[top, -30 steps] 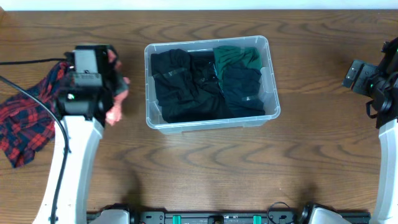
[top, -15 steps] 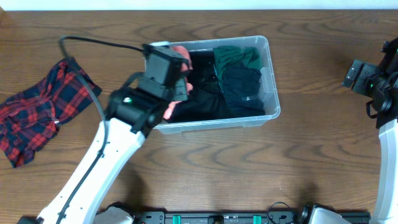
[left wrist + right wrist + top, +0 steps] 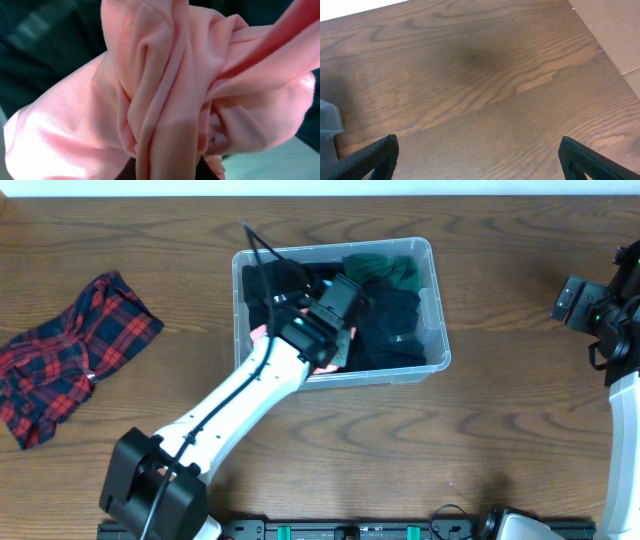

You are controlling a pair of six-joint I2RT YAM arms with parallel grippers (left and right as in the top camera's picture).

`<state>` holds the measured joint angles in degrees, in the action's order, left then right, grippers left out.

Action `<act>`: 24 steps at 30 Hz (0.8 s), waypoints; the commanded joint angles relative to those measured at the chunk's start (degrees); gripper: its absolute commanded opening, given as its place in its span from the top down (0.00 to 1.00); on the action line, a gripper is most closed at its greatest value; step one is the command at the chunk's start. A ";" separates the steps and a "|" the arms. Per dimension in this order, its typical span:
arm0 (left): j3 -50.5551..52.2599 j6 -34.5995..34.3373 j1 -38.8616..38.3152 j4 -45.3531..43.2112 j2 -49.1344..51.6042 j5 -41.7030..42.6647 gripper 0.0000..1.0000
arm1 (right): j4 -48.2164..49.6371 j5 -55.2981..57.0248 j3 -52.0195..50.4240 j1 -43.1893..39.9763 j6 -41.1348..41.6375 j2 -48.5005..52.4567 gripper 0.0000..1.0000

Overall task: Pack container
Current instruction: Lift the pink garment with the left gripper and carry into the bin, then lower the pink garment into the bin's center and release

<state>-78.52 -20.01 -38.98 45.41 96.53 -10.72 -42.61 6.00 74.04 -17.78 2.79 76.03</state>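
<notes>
From the near edge of the worktop point(image 3: 400, 450), the left arm point(image 3: 215, 425) stretches up and away at a slant, its white link crossing the near wall of the container point(image 3: 400, 372). The left end effector point(image 3: 328, 338) hangs over the middle of the tub, clenched on a pink cloth point(image 3: 165, 90). From above, only scraps of the cloth peek out from under the wrist. In the left wrist view the bunched, twisted fabric fills almost everything, with dark cloth behind it.

The container sits on the worktop about midway across and toward the far side. It is a clear tub, already lined with dark clothes point(image 3: 390, 330). A green garment point(image 3: 380, 270) is tucked in its far right corner.

Well off to the left, apart from the tub, a red plaid shirt point(image 3: 70, 365) lies crumpled on the wood.

Over at the right edge, the right end effector point(image 3: 480, 160) is held well away from the container. Its jaws are spread wide and released, with nothing between them but bare wood grain below.
</notes>
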 commanded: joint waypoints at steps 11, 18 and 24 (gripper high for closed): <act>-1.22 0.90 -3.34 3.41 -0.37 -0.44 0.32 | -0.09 0.00 0.07 -0.15 0.37 0.11 0.01; -1.55 0.92 -2.71 0.72 -0.85 -0.46 0.21 | -0.09 0.00 0.07 -0.15 0.37 0.11 0.01; -6.84 0.90 0.57 0.02 -3.23 -0.50 0.21 | -0.09 0.00 0.07 -0.15 0.37 0.11 0.01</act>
<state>-81.34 -19.44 -40.49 45.87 96.33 -10.68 -42.61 6.00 74.04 -17.78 2.79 76.03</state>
